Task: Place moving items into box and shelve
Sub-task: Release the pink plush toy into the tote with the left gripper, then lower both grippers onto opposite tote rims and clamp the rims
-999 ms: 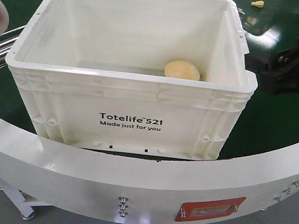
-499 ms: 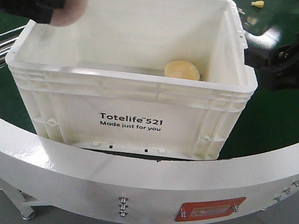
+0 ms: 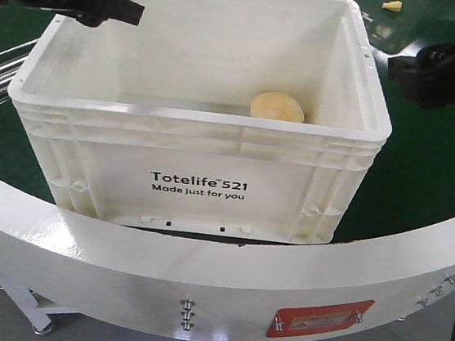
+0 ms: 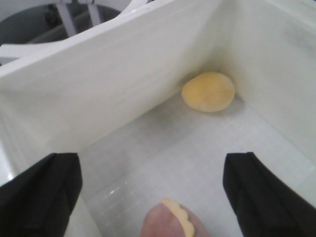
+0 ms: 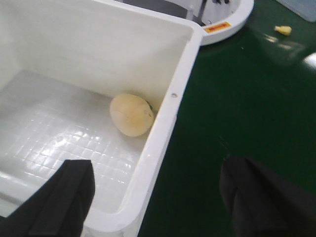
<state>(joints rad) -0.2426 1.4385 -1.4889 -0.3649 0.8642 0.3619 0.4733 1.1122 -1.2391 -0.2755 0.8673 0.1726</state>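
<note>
Where plush (image 4: 208, 92) hugs box (image 3: 201, 116) corner, wide floor (image 4: 187, 163).

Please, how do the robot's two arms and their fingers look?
The left gripper and right gripper are matte black and blocky. Each has two broad, plain black fingers. A black cable hangs by the right gripper. Little of the arms themselves is in view.
</note>
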